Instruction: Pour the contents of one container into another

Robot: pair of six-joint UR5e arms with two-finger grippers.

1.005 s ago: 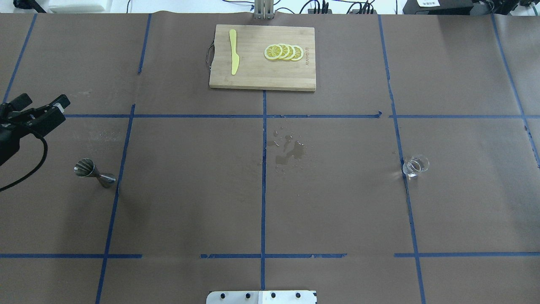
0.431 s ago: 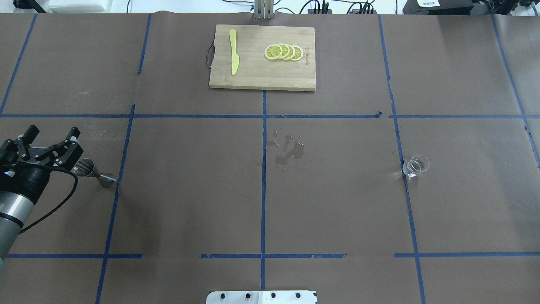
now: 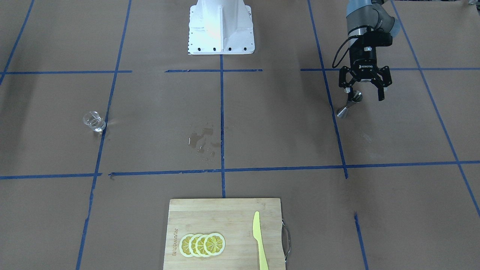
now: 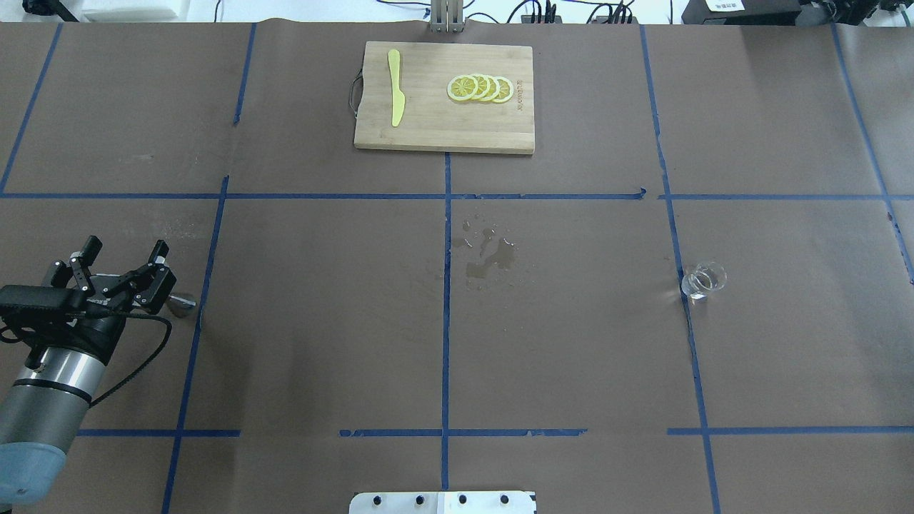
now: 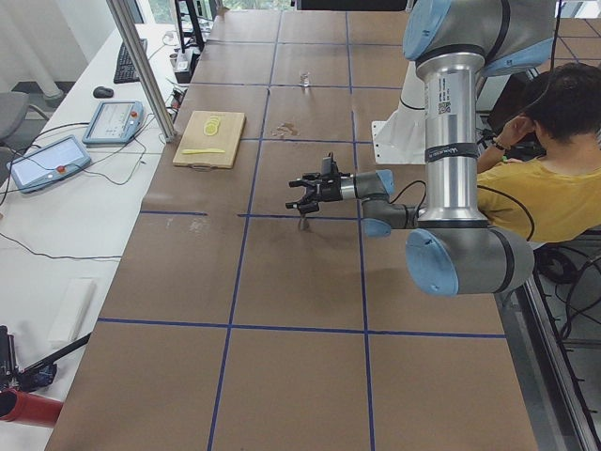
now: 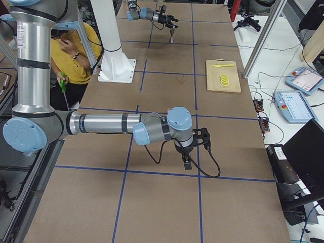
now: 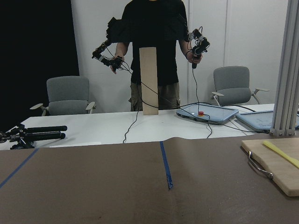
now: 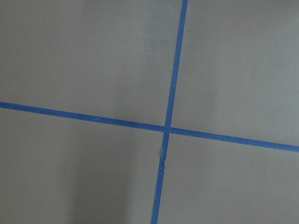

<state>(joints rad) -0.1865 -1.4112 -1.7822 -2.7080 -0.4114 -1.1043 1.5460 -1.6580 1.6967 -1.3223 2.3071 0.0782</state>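
The steel jigger (image 3: pixel 348 105) stands on the brown paper at the table's left, and only its base (image 4: pixel 182 305) shows in the overhead view. My left gripper (image 3: pixel 363 93) hovers just above its upper cone, held level with its fingers (image 4: pixel 158 251) spread wide open and nothing in them. The side views also place this gripper (image 5: pixel 299 184) over the jigger (image 5: pixel 302 224). The clear glass cup (image 4: pixel 703 280) stands alone on the right half, on a blue tape line. My right gripper (image 6: pixel 195 152) shows only in the exterior right view, low over the near table end; it is wide open.
A wooden cutting board (image 4: pixel 428 128) at the far middle carries lemon slices (image 4: pixel 480 88) and a yellow knife (image 4: pixel 395 87). A wet spill (image 4: pixel 491 257) marks the table's centre. A person in a yellow shirt (image 5: pixel 535 193) sits behind the robot's base.
My left gripper has swung in from the far left edge toward the robot and to the right, ending over the jigger and covering its upper cone. The cup and jigger have not moved.
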